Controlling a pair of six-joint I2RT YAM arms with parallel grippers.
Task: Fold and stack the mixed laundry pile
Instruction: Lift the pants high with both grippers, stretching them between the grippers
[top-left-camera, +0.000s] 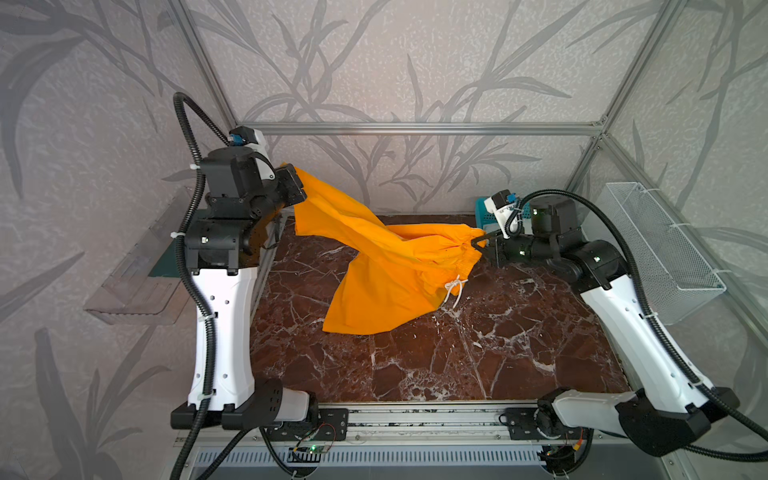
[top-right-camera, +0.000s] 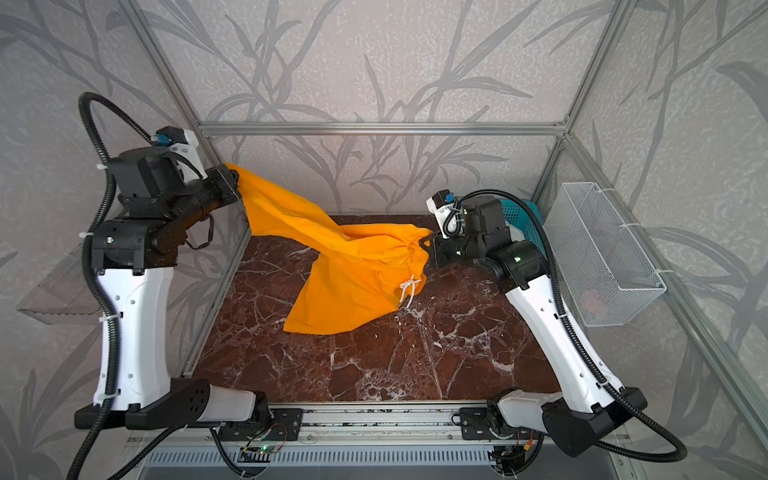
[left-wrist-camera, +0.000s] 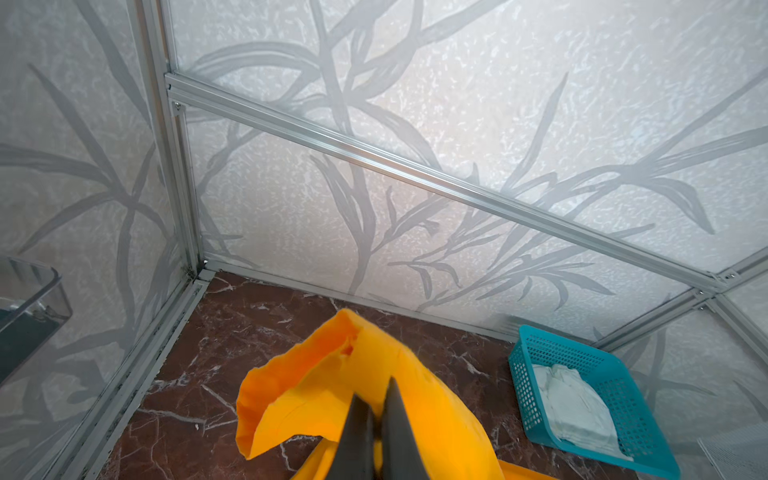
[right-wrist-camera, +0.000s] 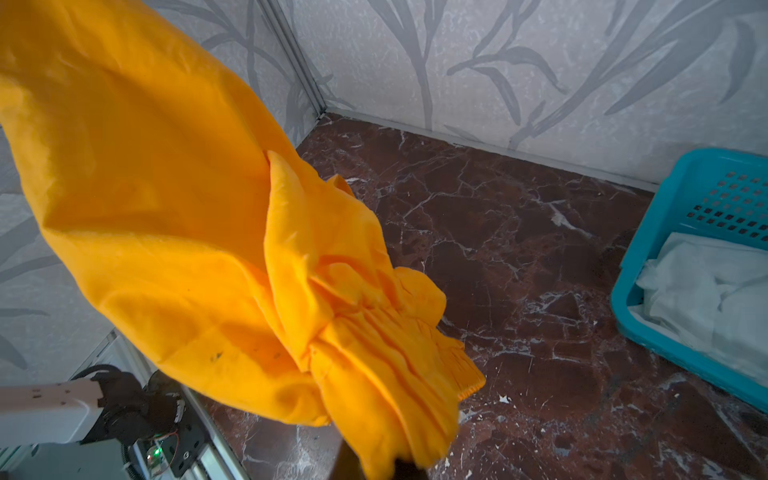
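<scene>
Marble tabletop (top-left-camera: 415, 365), leaf-patterned walls. Orange trousers (top-left-camera: 374, 270): slung between both arms, one leg drooping toward the tabletop. Left gripper (left-wrist-camera: 376, 419): raised, clenched on a leg end. Right gripper (top-left-camera: 481, 241): clenched on the waistband. White shirt (left-wrist-camera: 573, 407): inside the teal basket (left-wrist-camera: 561, 347).

Matt orange cloth trousers (top-left-camera: 374, 270), glossy veined stone-look table (top-left-camera: 415, 365), teal plastic basket (left-wrist-camera: 631, 411)

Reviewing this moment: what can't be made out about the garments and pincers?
- Left pincer tips: buried in orange trousers in both top views.
- Right pincer: right wrist view, cut off at the edge under trousers.
- White shirt print: folds in teal basket hide it; right arm covers it in top views.
- Wire basket contents: reddish blur, top view.
</scene>
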